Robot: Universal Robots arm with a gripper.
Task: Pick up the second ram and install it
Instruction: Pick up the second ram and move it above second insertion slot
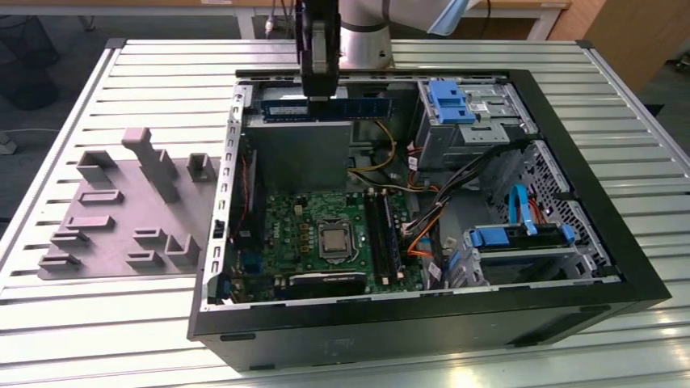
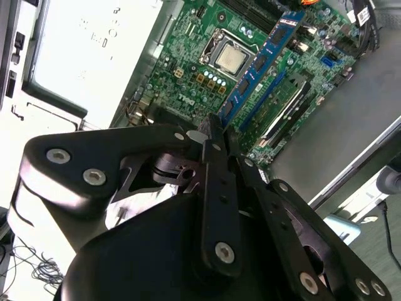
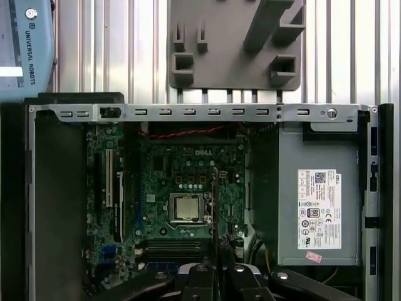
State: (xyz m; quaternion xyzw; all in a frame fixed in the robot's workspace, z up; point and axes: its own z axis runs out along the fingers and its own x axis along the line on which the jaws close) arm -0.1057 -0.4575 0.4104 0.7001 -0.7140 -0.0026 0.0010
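Note:
My gripper [image 1: 320, 97] hangs over the back of the open computer case [image 1: 636, 275], shut on the second ram [image 1: 323, 108]. The ram is a long blue-green stick held level above the case. In the second wrist view the fingers [image 2: 213, 157] clamp near the middle of the ram [image 2: 263, 59], which reaches out over the green motherboard [image 2: 188, 37]. In the first wrist view the ram [image 3: 216, 207] shows edge-on as a thin dark line over the motherboard [image 3: 163, 169], beside the processor [image 3: 186, 207]. The long black slots [image 1: 380, 230] lie below, on the exterior view's right of the processor [image 1: 335, 240].
A green stick [image 2: 285, 103] stands in one slot. A grey metal power supply [image 1: 296, 153] fills the case's back left. Drive bays with blue latches [image 1: 453, 101] and loose cables [image 1: 431, 214] crowd the exterior view's right. A grey moulded holder [image 1: 119, 210] lies on the slatted table [image 1: 108, 323].

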